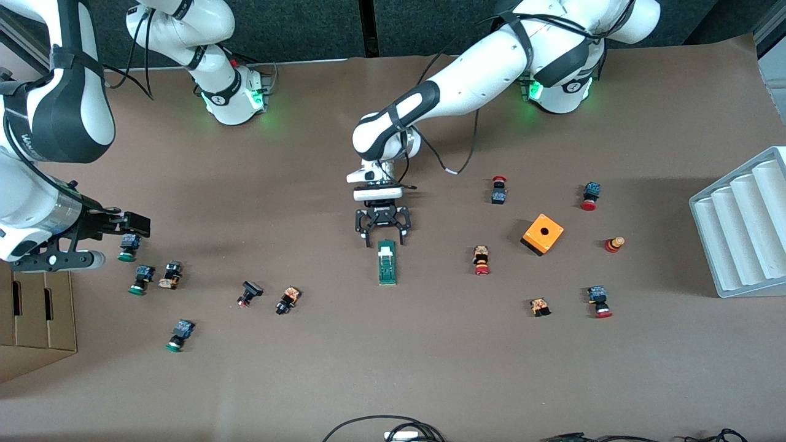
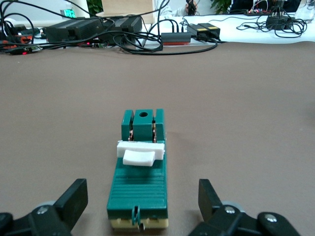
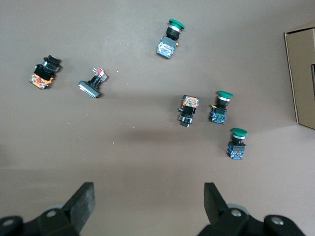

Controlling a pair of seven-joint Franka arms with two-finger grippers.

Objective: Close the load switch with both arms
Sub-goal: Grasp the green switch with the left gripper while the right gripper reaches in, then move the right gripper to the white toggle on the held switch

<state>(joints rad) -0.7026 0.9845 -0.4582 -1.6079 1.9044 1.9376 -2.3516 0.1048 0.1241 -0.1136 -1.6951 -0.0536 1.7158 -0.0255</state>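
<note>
The load switch (image 1: 387, 263) is lying mid-table, lengthwise toward the front camera, with its sliding tab (image 2: 139, 153) sitting across it. The left gripper (image 1: 384, 235) is hanging right at the switch's end farthest from that camera, fingers spread wide. The cube (image 1: 542, 234) is sitting toward the left arm's end. The right gripper (image 3: 147, 199) is waiting, fingers apart, over the buttons (image 3: 217, 107) at the right arm's end, beside the cardboard box (image 1: 34, 328).
</note>
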